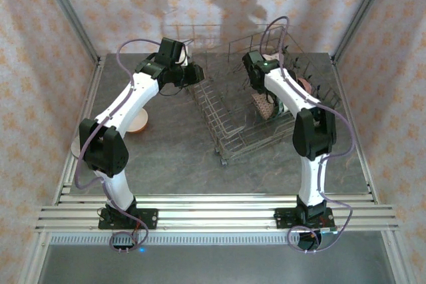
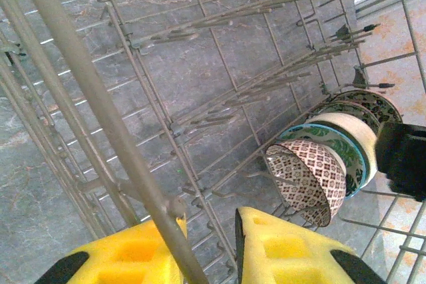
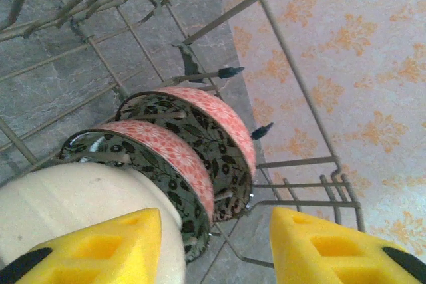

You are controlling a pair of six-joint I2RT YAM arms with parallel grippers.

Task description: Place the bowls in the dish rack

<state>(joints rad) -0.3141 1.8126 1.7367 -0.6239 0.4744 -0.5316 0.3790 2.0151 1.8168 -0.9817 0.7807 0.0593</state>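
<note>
Right end effector (image 3: 214, 224) spread over bowls (image 3: 213, 114), prob. nr rack (image 3: 295, 78) edge.

Grey table (image 1: 173, 164) bears dish rack (image 1: 223, 121); orange bowl (image 1: 138, 125), white bowl (image 1: 75, 145) left.

No readable txt, labels, brands, nos. or signs in any view.

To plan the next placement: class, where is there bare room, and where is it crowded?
Free: the dish rack tine rows left of the standing bowls, and the table in front of the rack. Crowded: the rack's right end, bowls packed together.
</note>
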